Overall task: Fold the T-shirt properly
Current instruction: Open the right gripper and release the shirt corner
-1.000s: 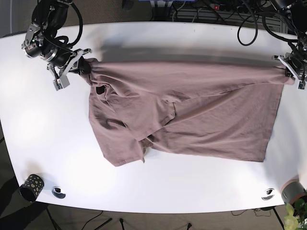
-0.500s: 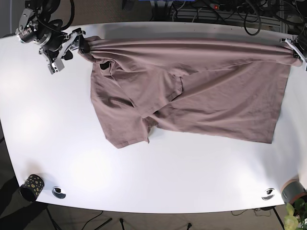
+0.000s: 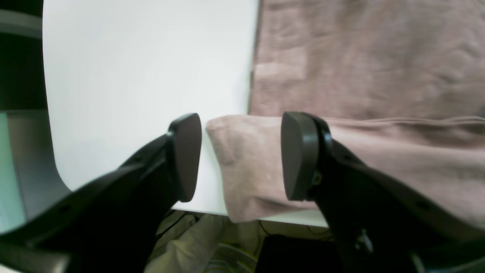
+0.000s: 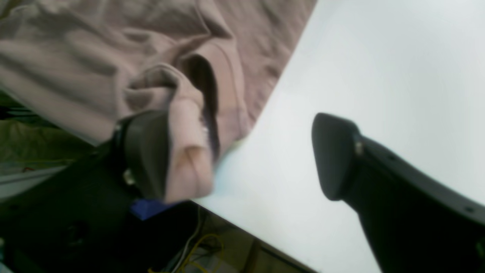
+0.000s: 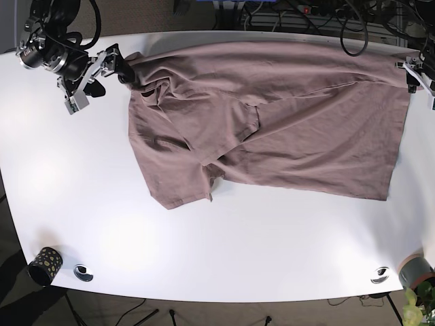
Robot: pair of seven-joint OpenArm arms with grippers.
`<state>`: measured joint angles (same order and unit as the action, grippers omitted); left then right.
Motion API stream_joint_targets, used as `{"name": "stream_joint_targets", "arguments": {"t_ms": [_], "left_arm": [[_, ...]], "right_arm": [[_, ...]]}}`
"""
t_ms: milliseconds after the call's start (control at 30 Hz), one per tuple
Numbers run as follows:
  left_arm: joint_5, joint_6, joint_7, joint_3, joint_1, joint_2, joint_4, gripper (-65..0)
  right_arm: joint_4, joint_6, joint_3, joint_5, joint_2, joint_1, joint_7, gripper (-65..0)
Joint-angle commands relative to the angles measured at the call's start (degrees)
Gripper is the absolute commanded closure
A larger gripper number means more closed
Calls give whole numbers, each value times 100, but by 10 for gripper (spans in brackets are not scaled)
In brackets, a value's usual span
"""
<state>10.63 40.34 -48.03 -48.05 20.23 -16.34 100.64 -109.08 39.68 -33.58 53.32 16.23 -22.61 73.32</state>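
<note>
Lying spread across the far half of the white counter [image 5: 81, 204], the mauve T-shirt [image 5: 292, 129] reaches from the far-left corner area to the right edge in the base view. Its far edge runs along the far rim of the counter. A folded-over flap of fabric covers the left portion, ending in a lower corner near the counter's middle.

Right pincer [image 5: 102, 68]: positioned at the left of the base view, at the shirt's far-left corner. In the right wrist view the right pincer [image 4: 242, 155] has its jaws spread wide. A bunched corner of cloth rests against the inner face of one finger [image 4: 146, 151]; the other finger [image 4: 333, 151] stands well apart from the fabric, over bare counter. The cloth is not clamped.

Left pincer [image 5: 418, 73]: positioned at the right edge of the base view, at the shirt's far-right corner. In the left wrist view the left pincer [image 3: 240, 153] also has its jaws parted. A rolled fabric corner lies between the two pads [image 3: 187, 155], touching or nearly touching one pad and separated from the other by a narrow gap. This corner hangs slightly over the counter rim.

Other items: a dark speckled cup [image 5: 43, 265] stands at the near-left corner of the counter. A small round object [image 5: 83, 272] lies just beside it.
</note>
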Motion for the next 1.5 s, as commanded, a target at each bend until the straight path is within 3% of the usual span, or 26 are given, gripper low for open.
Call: {"name": "stream_joint_targets", "arguments": {"t_ms": [0,133,267,367,500,667,1033,1133,1333,1467], "left_arm": [[49,-34,95,-34,-155,-50,208,-317],[22,-34,95,10,-392,29,235,-317],[14,-34,95,229,-418,29,235,-312],[14,-34,95,344,-418,21,235,-312],[14,-34,95,502,-515,21,235,-312],[5,-34,95,643,-542,21,235,-312],[5,-34,95,766,-577,12,226,-312],[5,-34,95,766,-577,3,217,-312],[5,-34,95,757,-577,3,217,-315],[5,-34,95,766,-585,3,217,-317]], "right_arm": [[-77,32,-48,193,78,94,-101,-566],[-59,32,-48,510,78,261,66,-569],[37,32,-48,1187,113,411,268,-569],[213,32,-48,1178,87,560,268,-569],[697,32,-48,712,25,920,251,-569],[1084,32,-48,-79,-256,1360,251,-569],[1268,32,-57,-2312,-959,1940,31,-569],[1277,32,-31,-2567,-1109,1940,-31,-569],[1426,32,-22,-2602,-1364,1905,-48,-569],[1857,32,-31,-2576,-1364,1949,-101,-568]]}}
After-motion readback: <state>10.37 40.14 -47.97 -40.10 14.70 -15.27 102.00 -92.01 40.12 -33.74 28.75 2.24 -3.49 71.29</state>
